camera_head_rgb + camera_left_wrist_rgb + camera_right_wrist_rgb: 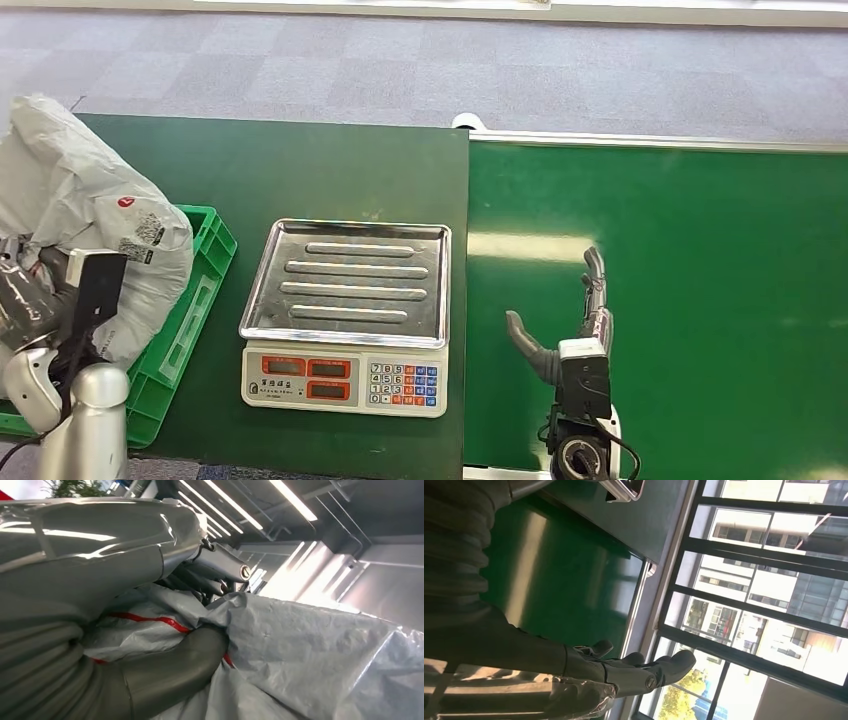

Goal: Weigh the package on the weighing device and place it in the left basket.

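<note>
Left hand (150,675) gripping grey package (85,215) over green basket (205,275), label unreadable, right hand (575,320) spread, empty

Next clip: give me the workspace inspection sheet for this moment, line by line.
Surface: dark green table adjoining a brighter green belt.
Job's things: grey package held above the green basket; weighing device has a bare steel tray.
Clutter: nothing seen.
Hands: left hand grips the package; right hand open over the belt, fingers extended.
Cables: black cable at the right wrist.
Surroundings: grey carpet; windows in the right wrist view.
</note>
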Motion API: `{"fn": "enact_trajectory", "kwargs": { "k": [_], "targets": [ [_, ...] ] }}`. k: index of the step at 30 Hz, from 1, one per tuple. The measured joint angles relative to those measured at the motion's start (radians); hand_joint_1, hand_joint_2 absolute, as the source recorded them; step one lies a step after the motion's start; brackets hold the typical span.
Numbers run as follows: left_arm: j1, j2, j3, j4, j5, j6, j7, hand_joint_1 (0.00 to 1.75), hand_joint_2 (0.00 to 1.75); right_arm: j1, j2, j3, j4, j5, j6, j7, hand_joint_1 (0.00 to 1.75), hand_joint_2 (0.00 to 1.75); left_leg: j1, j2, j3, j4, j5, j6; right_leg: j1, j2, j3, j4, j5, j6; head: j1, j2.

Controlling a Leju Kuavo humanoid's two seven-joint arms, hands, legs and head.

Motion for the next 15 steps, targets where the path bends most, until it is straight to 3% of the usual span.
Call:
{"fn": "enact_trajectory", "kwargs": {
  "k": [2, 6, 15],
  "targets": [
    [0.000, -0.016, 0.036, -0.009, 0.015, 0.001, -0.031, 0.00, 1.75, 0.000, 0.000, 0.004, 0.004, -0.001, -0.002, -0.002, 0.00, 1.75, 0.000, 0.000, 0.000, 0.000, 0.000, 0.000, 0.000, 0.000, 0.000, 0.000, 0.000, 0.000, 0.000, 0.000],
    [0.001, -0.038, 0.075, -0.019, 0.124, -0.003, -0.080, 0.00, 1.75, 0.000, 0.002, 0.009, 0.013, -0.001, -0.003, -0.005, 0.00, 1.75, 0.000, 0.000, 0.000, 0.000, 0.000, 0.000, 0.000, 0.000, 0.000, 0.000, 0.000, 0.000, 0.000, 0.000],
    [0.033, -0.035, 0.011, -0.072, 0.742, -0.163, -0.187, 0.00, 1.75, 0.002, -0.004, 0.012, 0.017, -0.006, -0.002, -0.005, 0.00, 1.75, 0.000, 0.000, 0.000, 0.000, 0.000, 0.000, 0.000, 0.000, 0.000, 0.000, 0.000, 0.000, 0.000, 0.000]
  ]
}}
